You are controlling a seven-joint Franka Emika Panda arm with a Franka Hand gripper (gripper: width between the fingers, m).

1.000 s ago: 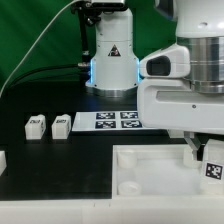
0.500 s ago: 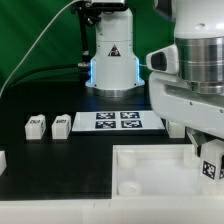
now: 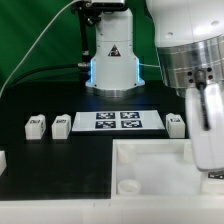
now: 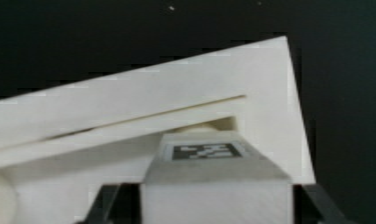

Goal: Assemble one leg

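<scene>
In the wrist view my gripper (image 4: pixel 211 208) is shut on a leg (image 4: pixel 206 180), a white block with a black-and-white tag on its face. It is held between the dark fingers (image 4: pixel 110 203) over a corner of the large white tray-like piece (image 4: pixel 149 95). In the exterior view the gripper (image 3: pixel 209 160) hangs over the tray's (image 3: pixel 150 150) right end, and the held leg is mostly hidden behind the hand. Three more legs stand on the black table: two on the exterior view's left (image 3: pixel 37 126) (image 3: pixel 62 125) and one on the right (image 3: pixel 176 124).
The marker board (image 3: pixel 118 121) lies flat between the loose legs. The robot base (image 3: pixel 112 60) stands behind it. Another white part (image 3: pixel 2 158) shows at the exterior view's left edge. The arm's bulk fills the upper right.
The wrist has turned; the hand now stands upright near the exterior view's right edge. The held leg's tag is mostly covered there, and the leg beside the marker board is uncovered.
</scene>
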